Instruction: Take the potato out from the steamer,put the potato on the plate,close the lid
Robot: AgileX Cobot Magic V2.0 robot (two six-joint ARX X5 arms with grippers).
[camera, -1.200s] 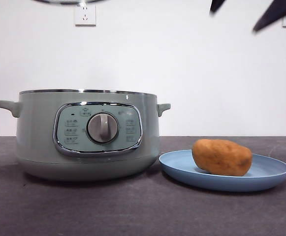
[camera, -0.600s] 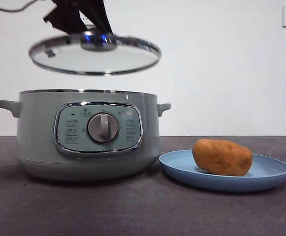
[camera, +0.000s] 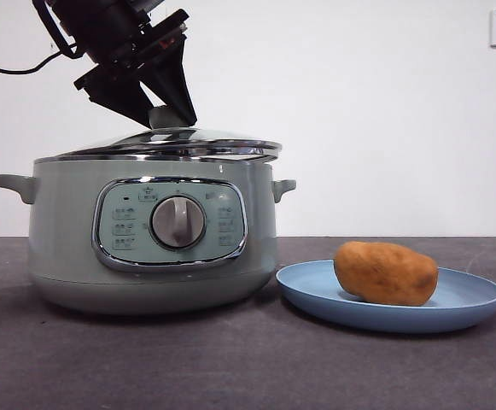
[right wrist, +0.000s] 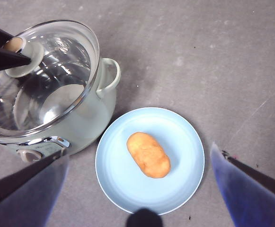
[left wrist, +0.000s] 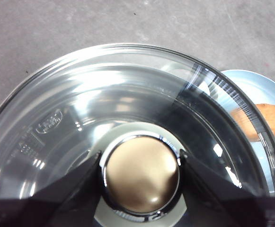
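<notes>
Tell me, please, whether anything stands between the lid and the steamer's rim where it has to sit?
Nothing visible does. The left pincer grips the lid by its knob, tilted just over the steamer; the potato lies aside on the plate.

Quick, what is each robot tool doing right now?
Left tool: closed on the pale green knob of the round glass lid.
Right tool: open, holding nothing.
</notes>
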